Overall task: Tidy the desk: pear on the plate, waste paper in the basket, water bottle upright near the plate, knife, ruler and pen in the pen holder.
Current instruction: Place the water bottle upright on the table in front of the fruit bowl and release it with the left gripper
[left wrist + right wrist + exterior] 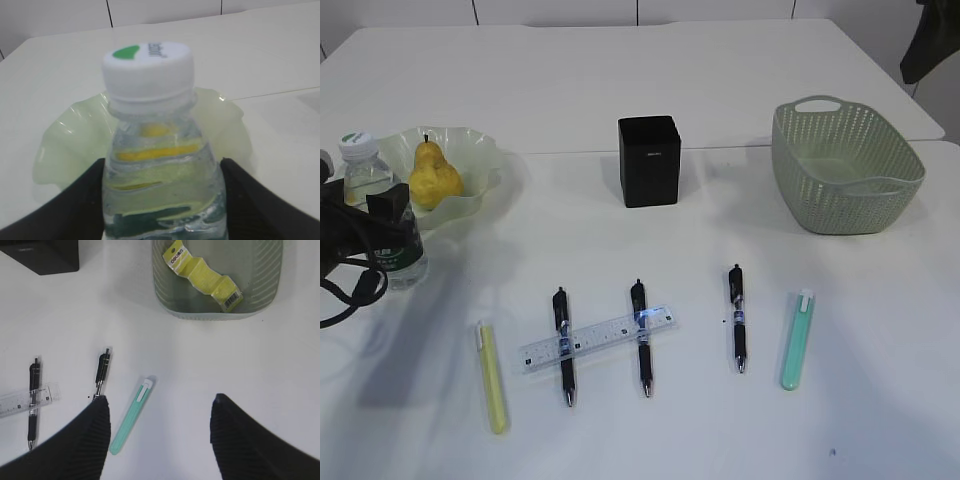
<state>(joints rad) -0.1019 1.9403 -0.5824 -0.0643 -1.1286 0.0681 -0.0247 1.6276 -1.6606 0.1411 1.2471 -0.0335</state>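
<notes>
The water bottle [375,205] [150,125] stands upright on the table just left of the plate [480,150] [65,140], which holds the pear [433,178]. My left gripper [382,215] [161,160] flanks the bottle, its fingers [75,205] hard by both sides; contact is unclear. The waste paper [202,274] lies in the basket [845,165] [265,285]. The ruler [600,338] [20,401] lies across two black pens [563,345]; a third pen [737,315] lies apart. A teal knife [797,340] [131,415] lies below my open, empty right gripper [160,398]. The pen holder [649,160] [45,255] stands mid-table.
A yellow slim knife-like stick [492,378] lies at the front left. The left arm's cables [345,285] trail along the left edge. A seam between two tabletops [720,148] runs behind the holder and basket.
</notes>
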